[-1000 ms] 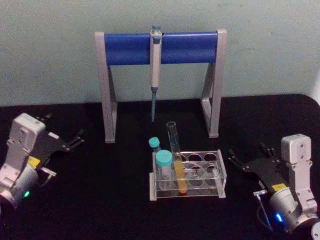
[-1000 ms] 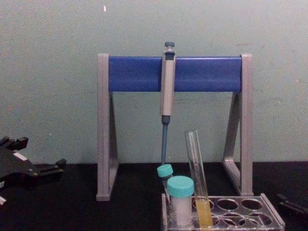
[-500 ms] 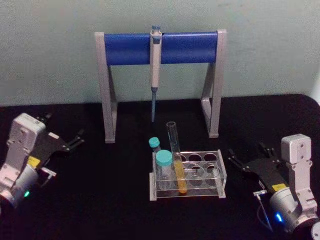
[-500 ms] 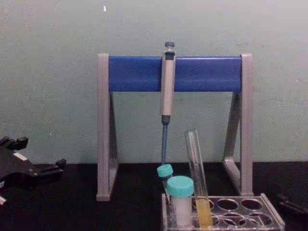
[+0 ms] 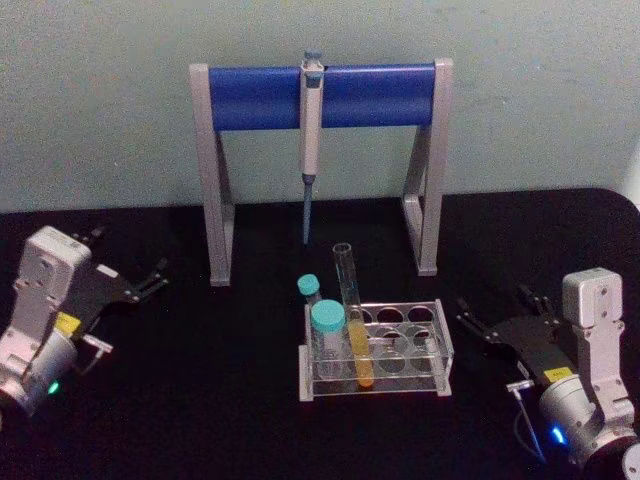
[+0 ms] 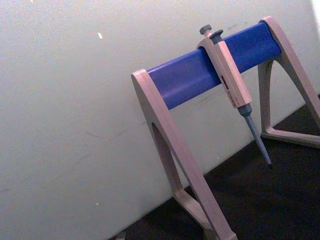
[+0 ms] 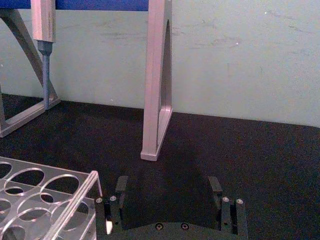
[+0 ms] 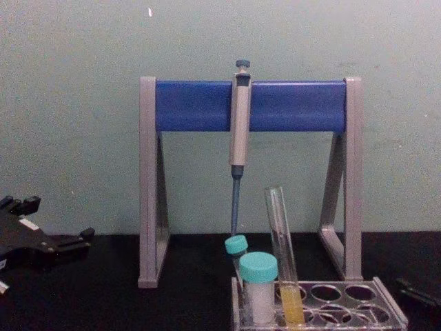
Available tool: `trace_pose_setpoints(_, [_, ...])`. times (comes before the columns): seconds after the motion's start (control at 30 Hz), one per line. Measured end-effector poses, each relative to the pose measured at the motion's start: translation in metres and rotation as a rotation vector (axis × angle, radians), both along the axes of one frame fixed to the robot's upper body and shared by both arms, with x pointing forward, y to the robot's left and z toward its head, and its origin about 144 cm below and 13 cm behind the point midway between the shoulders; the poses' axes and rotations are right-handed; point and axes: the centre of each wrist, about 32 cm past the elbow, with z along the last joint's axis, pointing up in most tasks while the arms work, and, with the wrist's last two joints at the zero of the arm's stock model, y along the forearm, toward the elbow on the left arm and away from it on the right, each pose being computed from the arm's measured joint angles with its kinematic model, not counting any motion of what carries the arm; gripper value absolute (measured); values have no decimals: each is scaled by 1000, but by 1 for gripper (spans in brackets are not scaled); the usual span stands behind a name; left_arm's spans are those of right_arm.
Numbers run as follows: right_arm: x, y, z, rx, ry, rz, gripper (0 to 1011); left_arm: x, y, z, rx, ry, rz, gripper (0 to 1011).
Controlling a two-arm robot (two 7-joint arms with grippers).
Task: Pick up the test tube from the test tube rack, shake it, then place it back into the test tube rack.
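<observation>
**A laboratory bench set up for liquid handling**

The gear marks this as a lab workspace. A grey pipette [image 5: 311, 120] with a blue tip hangs from the blue crossbar of a pipette stand [image 5: 215, 200] with grey legs. In front of it a clear plastic test tube rack [image 5: 420, 340], with rows of round holes, holds an open glass test tube [image 5: 354, 320] with yellow-orange liquid in its lower part and 2 teal-capped tubes [image 5: 326, 330]. Everything stands on a black tabletop [image 5: 200, 400] against a plain pale green wall [image 5: 100, 100], seen from the chest camera as a bare backdrop.
</observation>
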Motion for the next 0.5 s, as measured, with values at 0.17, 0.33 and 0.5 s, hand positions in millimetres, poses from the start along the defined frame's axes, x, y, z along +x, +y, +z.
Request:
trace_pose_setpoints(0.17, [0, 0, 0, 0, 0, 0, 1000, 0, 0, 0, 0, 0, 0, 1001])
trace_pose_setpoints(0.33, [0, 0, 0, 0, 0, 0, 1000, 0, 0, 0, 0, 0, 0, 1001])
trace_pose_setpoints(0.5, [0, 0, 0, 0, 0, 0, 1000, 0, 0, 0, 0, 0, 0, 1001])
